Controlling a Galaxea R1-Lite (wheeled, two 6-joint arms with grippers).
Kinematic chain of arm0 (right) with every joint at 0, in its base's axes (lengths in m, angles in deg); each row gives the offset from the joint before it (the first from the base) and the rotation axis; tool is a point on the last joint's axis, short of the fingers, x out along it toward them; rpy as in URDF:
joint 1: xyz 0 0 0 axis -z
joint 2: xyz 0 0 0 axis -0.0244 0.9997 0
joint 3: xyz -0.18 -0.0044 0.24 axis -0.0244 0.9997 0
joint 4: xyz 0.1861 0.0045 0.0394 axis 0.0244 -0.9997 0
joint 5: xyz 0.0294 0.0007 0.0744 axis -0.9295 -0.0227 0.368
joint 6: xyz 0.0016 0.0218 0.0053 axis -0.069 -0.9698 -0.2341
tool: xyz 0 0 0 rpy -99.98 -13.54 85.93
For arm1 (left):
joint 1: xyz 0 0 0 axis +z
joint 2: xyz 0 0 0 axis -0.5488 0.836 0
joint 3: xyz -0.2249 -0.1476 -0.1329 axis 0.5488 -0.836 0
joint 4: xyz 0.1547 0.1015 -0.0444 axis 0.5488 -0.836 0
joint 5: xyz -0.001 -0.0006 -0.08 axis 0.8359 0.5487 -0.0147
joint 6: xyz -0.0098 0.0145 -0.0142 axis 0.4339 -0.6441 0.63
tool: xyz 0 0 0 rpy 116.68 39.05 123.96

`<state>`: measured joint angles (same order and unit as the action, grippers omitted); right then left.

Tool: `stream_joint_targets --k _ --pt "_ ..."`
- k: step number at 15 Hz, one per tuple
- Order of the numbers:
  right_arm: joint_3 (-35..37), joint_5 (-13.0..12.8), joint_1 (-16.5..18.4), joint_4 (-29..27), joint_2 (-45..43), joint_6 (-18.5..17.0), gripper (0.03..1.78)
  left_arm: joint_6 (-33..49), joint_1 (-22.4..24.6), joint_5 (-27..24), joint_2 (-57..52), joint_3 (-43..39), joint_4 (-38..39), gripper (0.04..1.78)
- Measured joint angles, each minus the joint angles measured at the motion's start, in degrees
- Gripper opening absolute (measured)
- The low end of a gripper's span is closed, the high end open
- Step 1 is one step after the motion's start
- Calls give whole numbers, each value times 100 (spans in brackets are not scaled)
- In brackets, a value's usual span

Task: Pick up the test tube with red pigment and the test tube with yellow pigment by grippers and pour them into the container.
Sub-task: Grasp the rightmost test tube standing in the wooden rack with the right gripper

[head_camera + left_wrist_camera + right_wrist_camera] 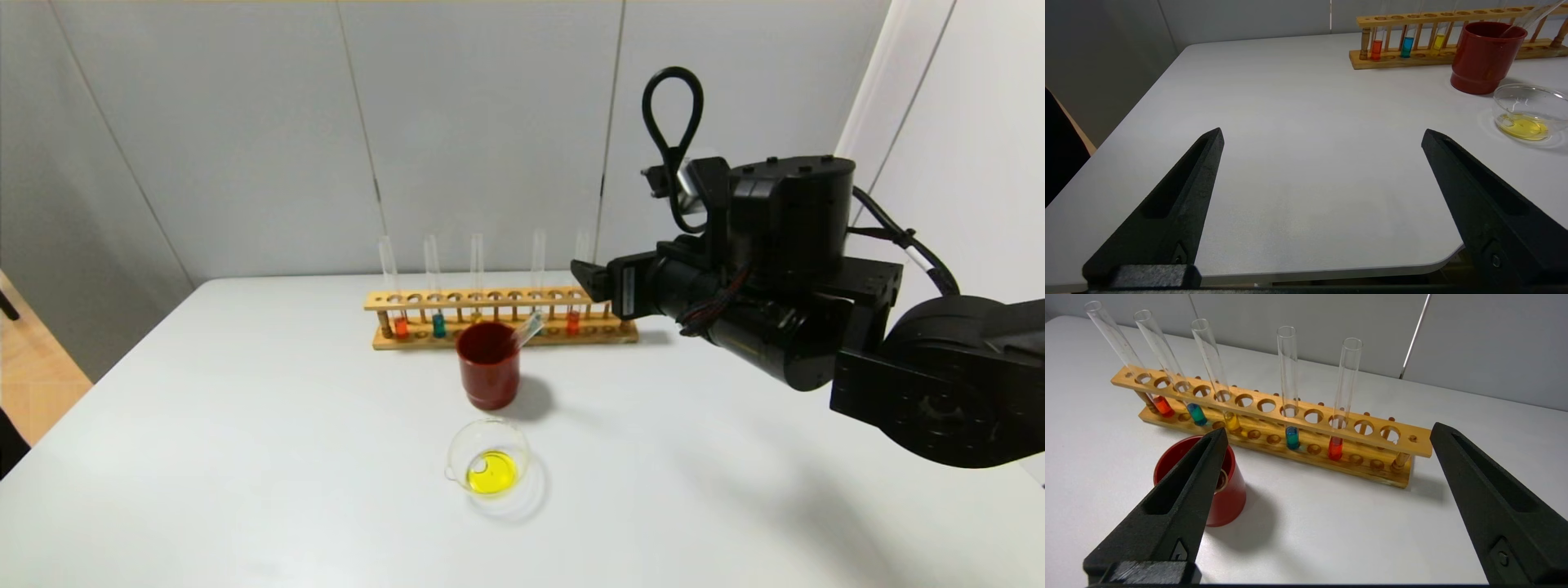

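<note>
Matte black wedge jaws agape on right gripper (1327,433), slender glass red-pigment tube (1342,401), slotted wooden rack (1274,428)

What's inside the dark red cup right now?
A clear test tube leans in the dark red cup, its open end sticking out over the rim toward the wooden rack. The cup's wall hides the tube's lower end and any liquid inside.

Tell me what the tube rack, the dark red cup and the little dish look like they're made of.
The tube rack looks like varnished light wood, with visible grain and turned posts. The dark red cup is opaque and glossy, probably plastic or glazed ceramic. The little dish looks like clear glass, showing the yellow liquid through its wall.
</note>
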<state>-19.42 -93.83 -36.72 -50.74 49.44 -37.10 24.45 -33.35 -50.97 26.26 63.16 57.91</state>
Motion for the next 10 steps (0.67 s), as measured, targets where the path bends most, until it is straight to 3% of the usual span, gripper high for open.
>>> stream_joint_targets --k 10 --pt "4 -30 227 122 37 -57 173 0 0 0 0 0 2 171"
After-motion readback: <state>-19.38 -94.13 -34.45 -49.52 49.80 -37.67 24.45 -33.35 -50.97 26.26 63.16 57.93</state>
